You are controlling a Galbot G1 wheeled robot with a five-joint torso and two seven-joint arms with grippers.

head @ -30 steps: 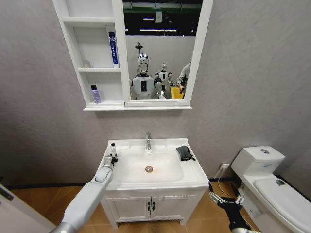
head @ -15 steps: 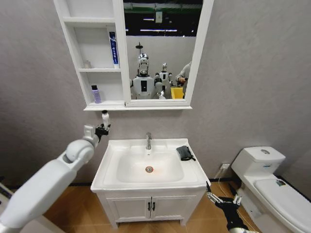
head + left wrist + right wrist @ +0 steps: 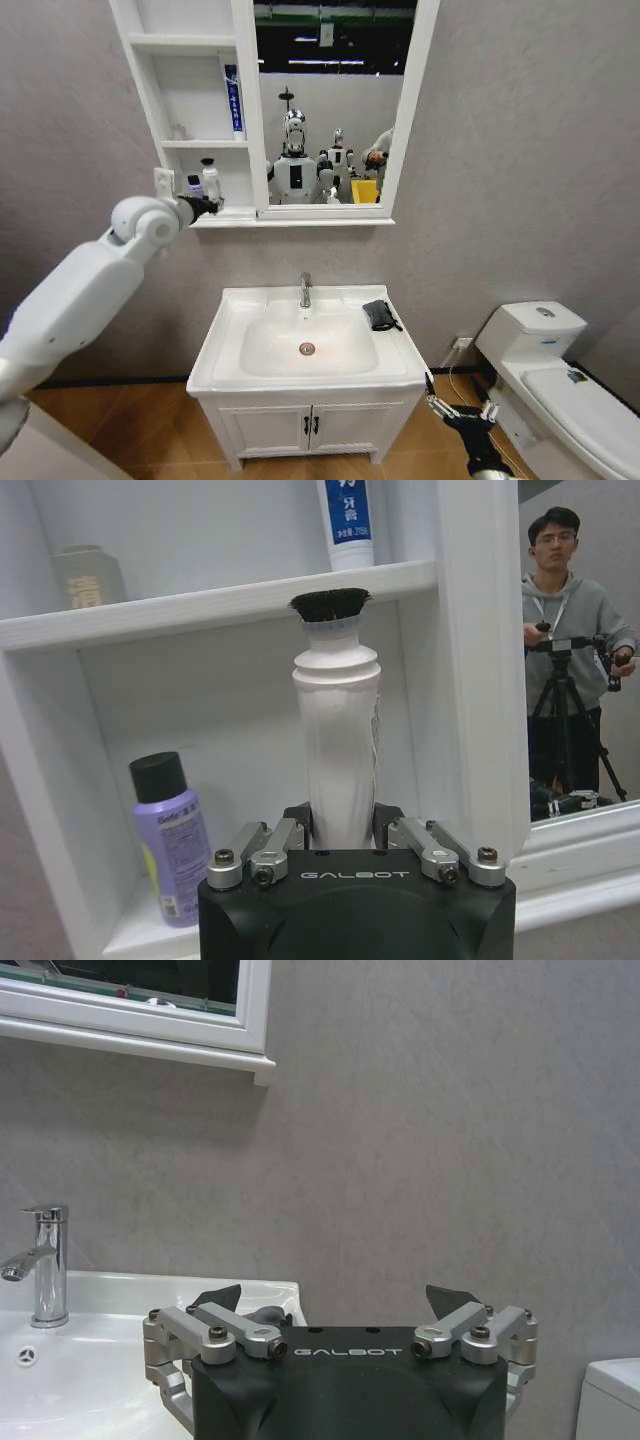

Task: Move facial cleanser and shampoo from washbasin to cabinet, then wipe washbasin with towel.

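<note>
The left gripper (image 3: 340, 840) is clasping a white black-capped plastic bottle (image 3: 338, 750) by its base, upper left, inside the white cabinet (image 3: 150, 110); probably light, slippery and tippy. The right gripper (image 3: 340, 1305) is hanging open, lower right

The left gripper (image 3: 340, 832) clamps the base of a white bottle (image 3: 338, 750) with a black cap, holding it upright in front of the cabinet (image 3: 470, 660)'s lowest compartment. A purple bottle (image 3: 172, 838) with a black cap stands on that shelf, beside the white one. On the shelf above stand a blue-and-white tube (image 3: 345, 520) and a pale jar (image 3: 88, 575). The mirror panel (image 3: 580, 650) reflects a person behind a tripod.
</note>
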